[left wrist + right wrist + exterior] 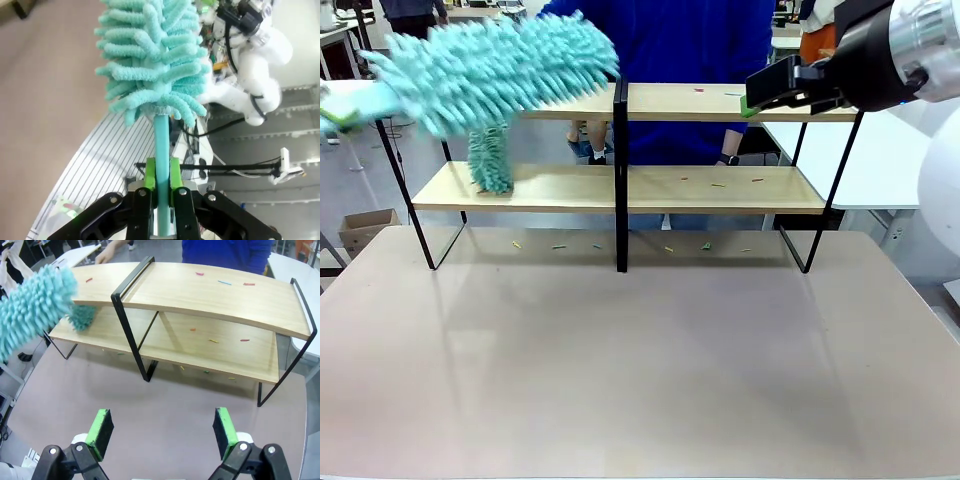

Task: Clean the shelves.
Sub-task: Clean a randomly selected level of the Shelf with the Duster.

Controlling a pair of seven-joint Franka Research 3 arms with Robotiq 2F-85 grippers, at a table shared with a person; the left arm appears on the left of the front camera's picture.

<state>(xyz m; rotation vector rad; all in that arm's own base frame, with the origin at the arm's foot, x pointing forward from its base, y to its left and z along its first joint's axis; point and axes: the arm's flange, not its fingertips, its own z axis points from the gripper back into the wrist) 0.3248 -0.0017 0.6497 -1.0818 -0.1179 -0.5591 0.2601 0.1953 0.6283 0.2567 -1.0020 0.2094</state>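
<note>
Shelves (660,190) hold coloured scraps (214,341); left tool (161,172) clamps duster (150,60); right tool (162,422) spread wide

The left gripper (160,172) clamps its green pads (149,175) on either side of the slim teal handle (161,132) of a microfibre duster (155,60), whose shaggy turquoise head rises upright to the top of the frame. To the left lies the pale brown tabletop (45,100); below the duster head, a white panel ruled with thin dark lines (100,160) runs diagonally. At upper right, farther off, a white robot arm (255,55) trails black cables.
</note>
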